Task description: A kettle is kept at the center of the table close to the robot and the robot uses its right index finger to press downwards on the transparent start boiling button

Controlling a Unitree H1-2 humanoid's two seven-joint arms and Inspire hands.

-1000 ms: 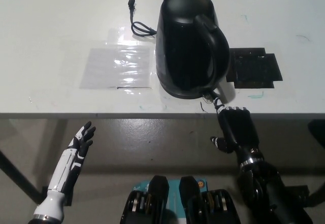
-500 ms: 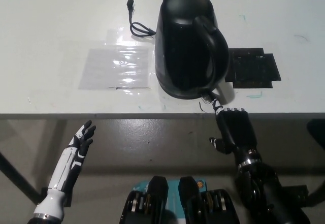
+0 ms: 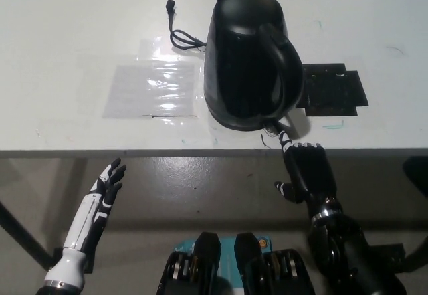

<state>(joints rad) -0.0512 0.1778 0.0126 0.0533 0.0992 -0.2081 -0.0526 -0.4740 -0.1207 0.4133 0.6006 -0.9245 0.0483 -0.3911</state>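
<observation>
Head view, the only one. We count one kettle, one cord, one clear sheet, one dark mat, and two robot hands.

The tall black plastic kettle (image 3: 249, 57) stands upright on the white table (image 3: 67, 34), near the table's front edge and roughly at its middle. Its looped handle faces the front right. At the foot of the handle we see a small pale part, the transparent start button (image 3: 271, 127); it is too small for us to tell its position.

Behind and left of the kettle lies one thin black power cord with a plug (image 3: 178, 27), coiled against the kettle's base. Left of the kettle, one clear glossy plastic sheet (image 3: 152, 89) lies flat. Right of the kettle, close to its base, one flat black rectangular mat (image 3: 331, 91).

The black right hand (image 3: 306, 169) is just in front of the kettle, one finger stretched up to the button, the others curled in; we cannot tell whether the tip touches it.

The white left hand (image 3: 107, 186) rests well to the kettle's front left, below the table edge, fingers straight, slightly apart, holding nothing.
</observation>
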